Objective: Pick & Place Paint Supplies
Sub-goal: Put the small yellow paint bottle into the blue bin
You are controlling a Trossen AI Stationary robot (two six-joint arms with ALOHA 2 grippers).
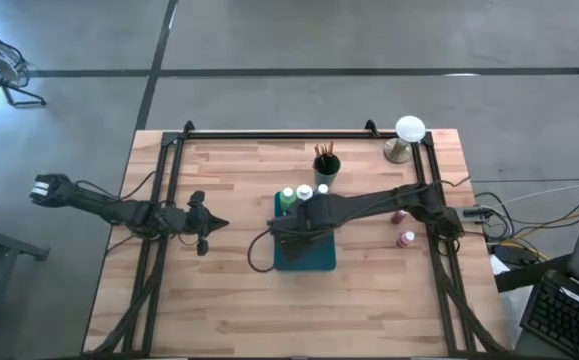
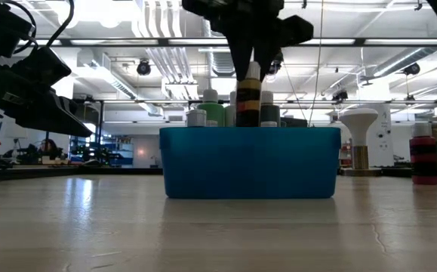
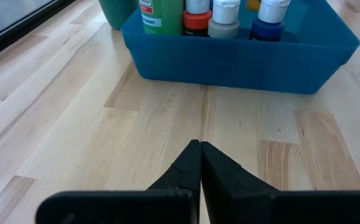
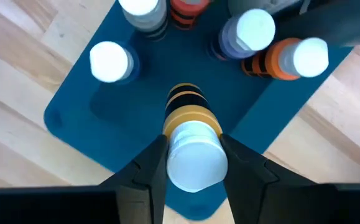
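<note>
My right gripper is over the blue tray at the table's middle, shut on a yellow-and-black paint bottle with a white cap. Several white-capped bottles stand in the tray, among them a taller green one. In the low view the held bottle rises above the others. Two more small bottles stand on the table to the tray's right. My left gripper is shut and empty, left of the tray. My right gripper pinches the bottle's white cap between its two fingers, one on each side. The fingers come from above, pointing down. The bottle hangs upright inside the tray's outline. The tray's wall hides its lower end in the low view.
A green cup with brushes stands just beyond the tray. A white-domed object on a metal stand is at the far right corner. A dark metal frame runs along the table's far edge and down both its sides.
</note>
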